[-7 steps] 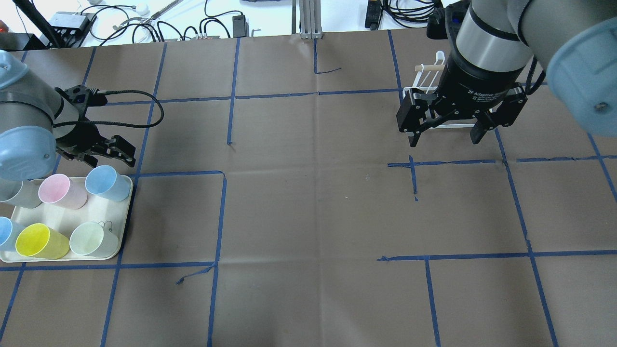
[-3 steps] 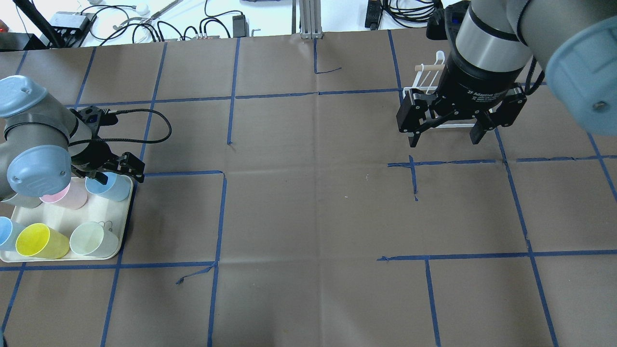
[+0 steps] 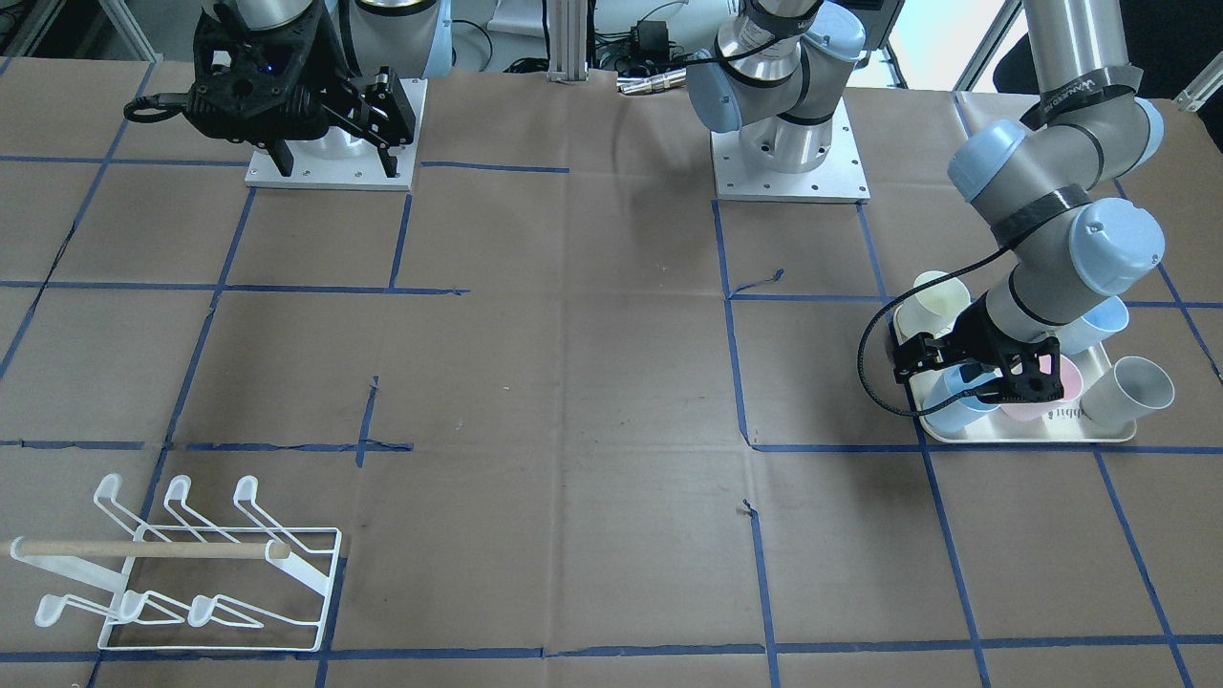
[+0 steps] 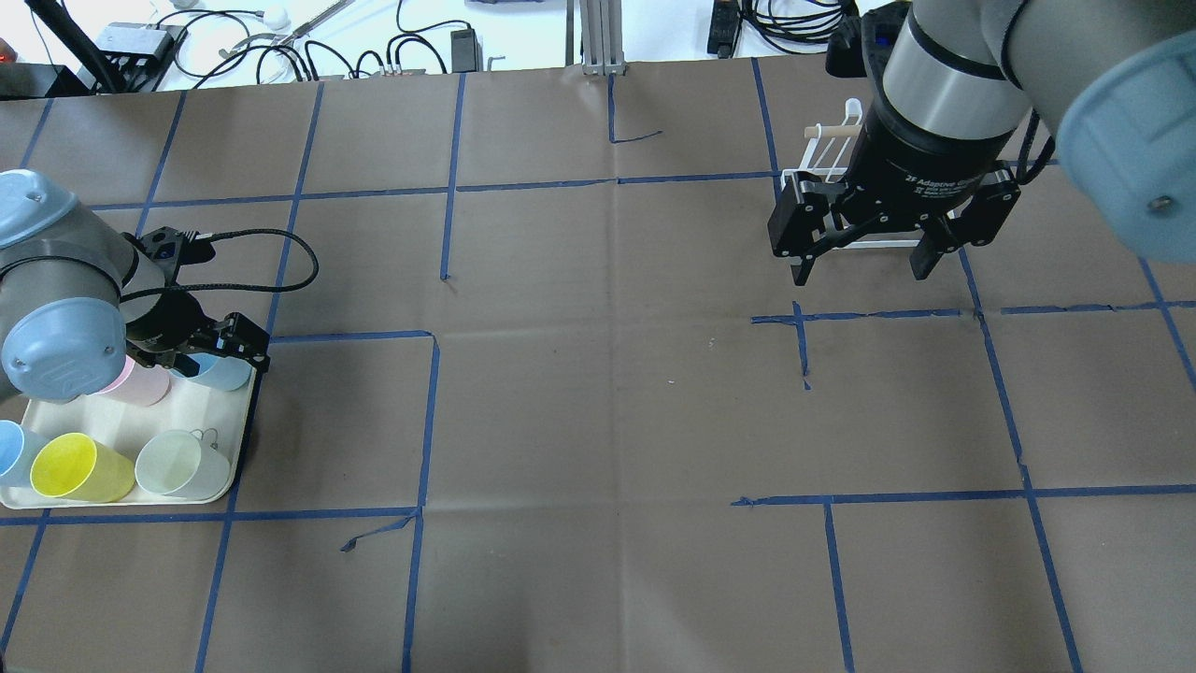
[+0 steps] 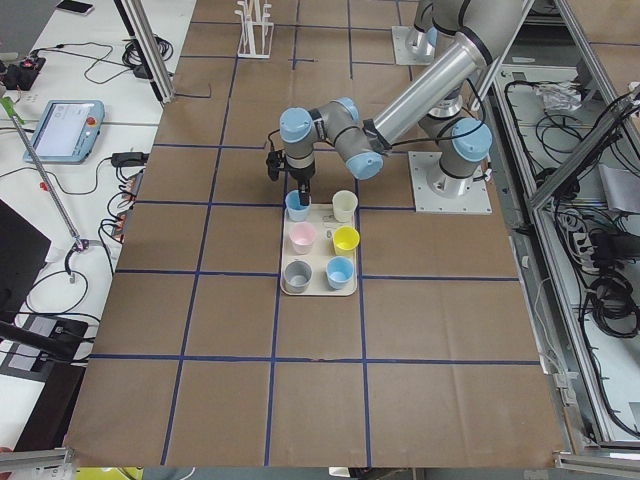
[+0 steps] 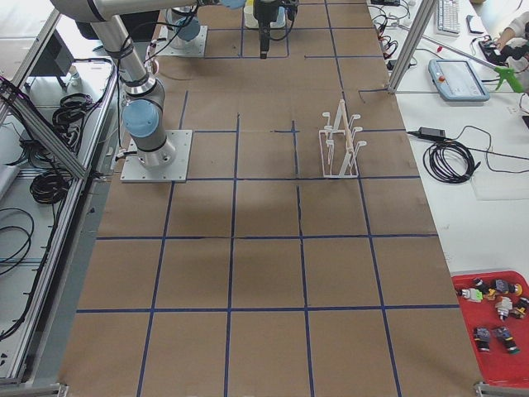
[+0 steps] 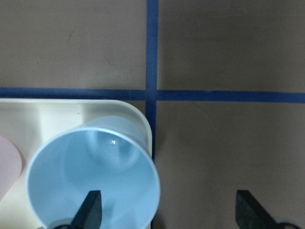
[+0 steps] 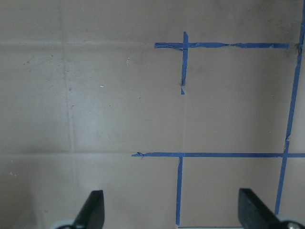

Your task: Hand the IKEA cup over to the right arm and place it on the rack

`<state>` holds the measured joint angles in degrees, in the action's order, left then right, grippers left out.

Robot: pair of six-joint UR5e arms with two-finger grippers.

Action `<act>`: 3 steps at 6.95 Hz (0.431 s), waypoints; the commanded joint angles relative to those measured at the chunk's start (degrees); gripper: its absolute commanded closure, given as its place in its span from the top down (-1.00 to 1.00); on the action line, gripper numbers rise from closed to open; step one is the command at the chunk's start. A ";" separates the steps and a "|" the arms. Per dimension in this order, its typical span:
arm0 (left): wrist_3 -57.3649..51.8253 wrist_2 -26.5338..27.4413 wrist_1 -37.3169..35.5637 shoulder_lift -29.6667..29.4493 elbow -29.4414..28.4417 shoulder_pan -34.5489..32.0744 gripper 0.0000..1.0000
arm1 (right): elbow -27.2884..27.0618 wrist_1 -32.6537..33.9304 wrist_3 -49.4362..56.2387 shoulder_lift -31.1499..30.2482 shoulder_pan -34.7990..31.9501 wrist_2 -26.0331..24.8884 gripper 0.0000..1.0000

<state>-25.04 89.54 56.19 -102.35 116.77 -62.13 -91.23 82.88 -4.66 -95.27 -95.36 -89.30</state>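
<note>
Left wrist-mounted: pale-blue, smooth, open-mouthed cup point(image 7: 95, 164)

Six cups point(image 4: 70, 467) stand on the tray point(image 4: 201, 407), well apart from the rack point(image 3: 143, 548).

The table point(image 4: 598, 393) is wearing brown paper gridded with blue tape point(image 4: 533, 184). A cream tray point(image 4: 201, 407) is lying on its left half, midway between the long edges. A white wire rack point(image 3: 143, 548) is standing toward the operators' edge, right half. Two base plates point(image 3: 841, 182) are sitting toward the robot-side edge.
</note>
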 commanded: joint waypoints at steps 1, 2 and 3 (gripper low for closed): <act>-0.10 -0.07 -0.38 -0.05 0.13 0.16 0.95 | 0.00 0.09 0.00 0.00 0.00 0.00 1.00; -0.19 0.19 -0.47 -0.22 -0.57 0.16 0.88 | 0.00 0.09 0.00 0.00 0.00 0.00 1.00; -0.19 1.85 -0.73 -0.57 -0.66 0.25 0.76 | 0.00 0.09 0.00 0.00 0.00 0.09 1.00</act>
<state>-25.18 90.06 55.72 -102.60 116.39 -61.94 -91.23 82.96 -4.66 -95.27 -95.36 -89.28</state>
